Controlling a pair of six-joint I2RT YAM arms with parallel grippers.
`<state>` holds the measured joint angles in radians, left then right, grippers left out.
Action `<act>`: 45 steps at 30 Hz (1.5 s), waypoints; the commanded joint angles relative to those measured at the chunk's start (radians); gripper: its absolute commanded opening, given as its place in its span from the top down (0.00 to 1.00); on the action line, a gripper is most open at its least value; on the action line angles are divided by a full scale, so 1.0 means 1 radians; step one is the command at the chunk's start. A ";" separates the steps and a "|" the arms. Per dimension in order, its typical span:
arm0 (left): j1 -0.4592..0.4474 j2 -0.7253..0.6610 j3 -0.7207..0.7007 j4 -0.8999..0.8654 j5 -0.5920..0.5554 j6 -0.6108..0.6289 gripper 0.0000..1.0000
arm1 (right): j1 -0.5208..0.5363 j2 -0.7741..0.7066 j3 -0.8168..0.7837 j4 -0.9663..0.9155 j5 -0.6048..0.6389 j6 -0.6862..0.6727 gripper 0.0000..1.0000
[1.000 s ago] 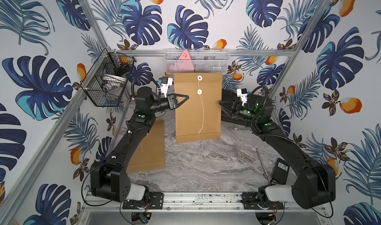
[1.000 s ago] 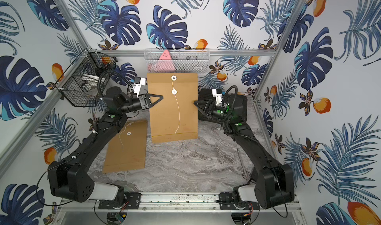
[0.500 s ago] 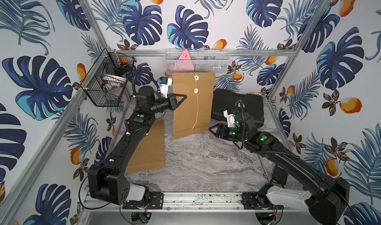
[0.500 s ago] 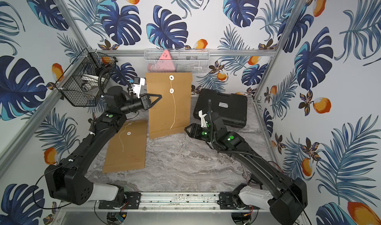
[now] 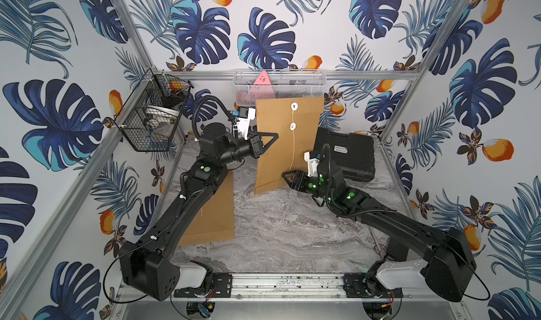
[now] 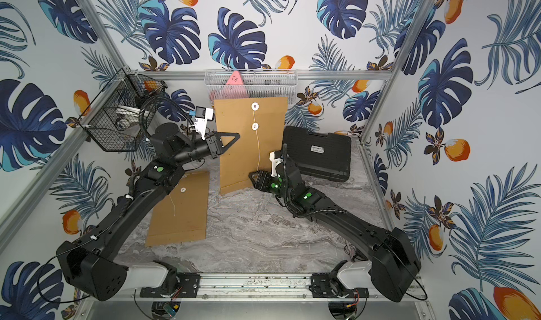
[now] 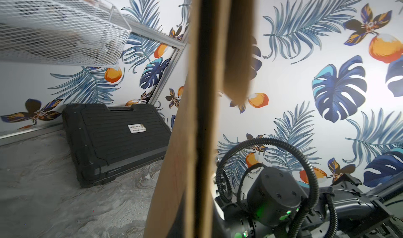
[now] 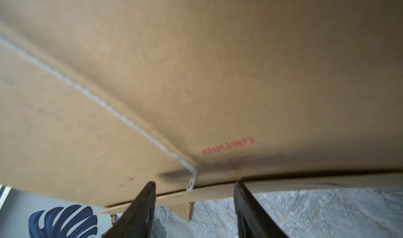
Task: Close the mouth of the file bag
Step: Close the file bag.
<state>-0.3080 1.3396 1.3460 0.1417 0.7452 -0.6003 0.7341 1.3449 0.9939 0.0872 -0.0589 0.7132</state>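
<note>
A brown file bag [image 5: 275, 157] [image 6: 240, 160] is held upright in the air above the table. Two white discs [image 5: 293, 106] sit near its top, and a white string [image 5: 292, 151] [image 6: 257, 154] hangs down from them. My left gripper [image 5: 275, 135] [image 6: 237, 134] is shut on the bag's left edge, which fills the middle of the left wrist view as a brown edge [image 7: 192, 117]. My right gripper [image 5: 284, 176] [image 6: 251, 176] is low at the bag's bottom edge. Its jaws [image 8: 194, 195] are open, with the string's end [image 8: 192, 180] hanging between the fingertips.
A second brown file bag [image 5: 213, 213] lies flat on the marble table under the left arm. A black case [image 5: 345, 154] lies at the back right. A black wire basket [image 5: 152, 119] hangs on the left wall, and a white mesh basket [image 5: 278, 84] on the back wall.
My right arm left the bag's right edge and swung down and forward to its bottom edge by the string's end, its jaws narrowing a little. The bag shifted slightly right and tilted.
</note>
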 commanded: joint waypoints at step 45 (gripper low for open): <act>-0.059 0.021 0.223 -0.267 -0.174 0.448 1.00 | 0.031 -0.096 0.004 0.076 -0.097 -0.185 0.83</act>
<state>-0.3668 1.3624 1.5677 -0.1585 0.5987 -0.1593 0.7647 1.2613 1.0050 0.1879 -0.1211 0.5098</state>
